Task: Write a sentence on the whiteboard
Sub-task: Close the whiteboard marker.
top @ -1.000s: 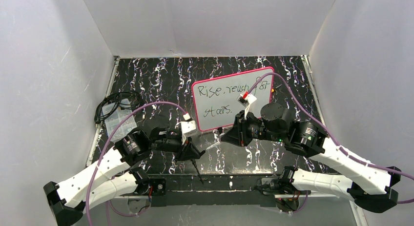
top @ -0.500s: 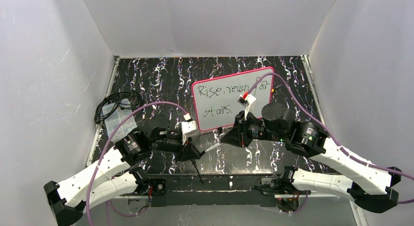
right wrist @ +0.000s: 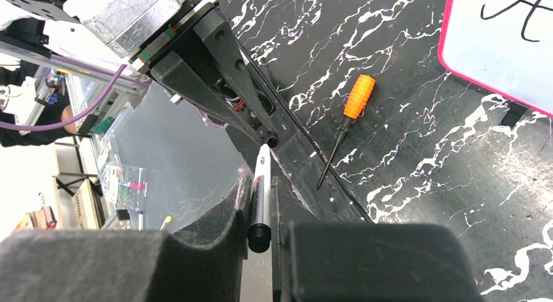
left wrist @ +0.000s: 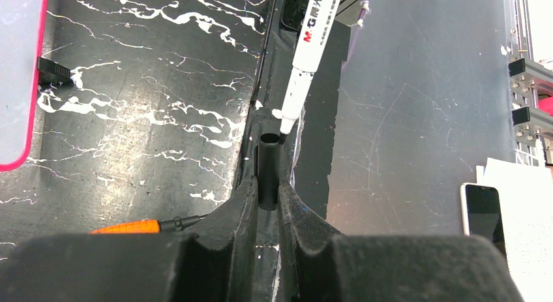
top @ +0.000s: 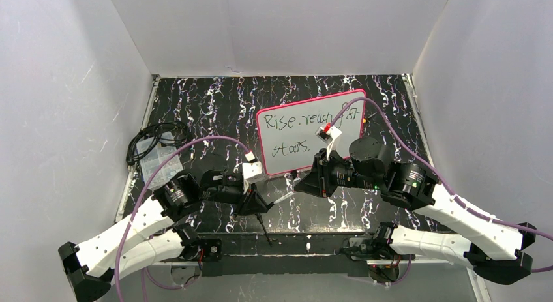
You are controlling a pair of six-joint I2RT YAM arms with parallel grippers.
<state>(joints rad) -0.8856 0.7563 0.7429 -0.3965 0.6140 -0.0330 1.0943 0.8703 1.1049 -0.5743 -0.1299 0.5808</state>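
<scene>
right gripper (right wrist: pixel 259 186) is pinching a white marker (right wrist: pixel 261 204) by its rear end, with the nib pointing forward. left gripper (left wrist: pixel 267 190) is pinching a small black cap (left wrist: pixel 267 166), its open mouth facing the nib. in the left wrist view the nib sits at the right rim of the cap mouth, touching or just short of it (cannot tell which), and it is not centred over the hole.

whiteboard (top: pixel 282 136) stands propped behind both arms near the middle of the table, its pink frame tilted. the sentence (top: pixel 301 121) is on it in two lines, so the writing looks done. judged step in hand: recapping.

risks from here:
- the nib is off-centre, so pushing now could jam it on the rim, crush it or smear ink on the cap.
- a side load could twist the cap out of the left pinch. the marker is held only at its tail, so it could also pivot.
- the meeting point is over the near table edge, so a dropped cap may roll off.
- an orange screwdriver (right wrist: pixel 358 97) lies just below and could be hit if either arm dips.
</scene>
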